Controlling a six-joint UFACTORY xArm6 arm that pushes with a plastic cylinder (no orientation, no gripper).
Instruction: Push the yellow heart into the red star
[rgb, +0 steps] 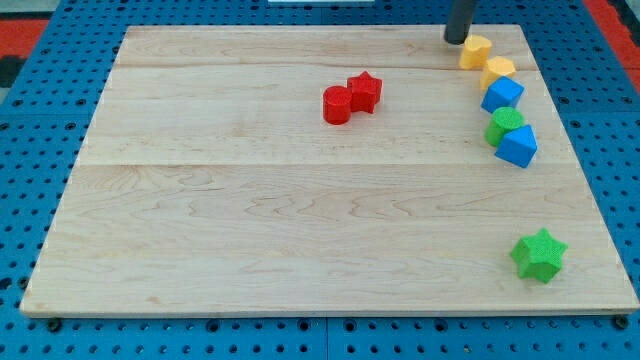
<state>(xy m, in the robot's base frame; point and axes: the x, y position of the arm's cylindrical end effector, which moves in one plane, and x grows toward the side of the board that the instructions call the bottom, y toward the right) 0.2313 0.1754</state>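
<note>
Pushing the yellow heart (477, 50) toward the red star (366, 92) calls for a contact point on the heart's far side from the star. My tip (458, 40) stands near the view's top right, just beside the heart on its left, apparently touching or nearly so. No gripper is fitted, so no opening width applies; the rod holds nothing.

The heart heads a curved chain of blocks along the bench (250, 230) right edge: a second yellow block (498, 71), a blue block (502, 94), a green block (506, 124) and another blue block (517, 146). The star sits well apart, left and lower, touching a red cylinder (338, 105).

Recommended procedure: route the tip around the heart's top to its upper right side, then drive along the line through the heart's centre toward the star. An off-centre push is likely to spin the heart aside. Avoid disturbing the adjacent yellow block. A green star (539, 254) at lower right lies clear of the path.
</note>
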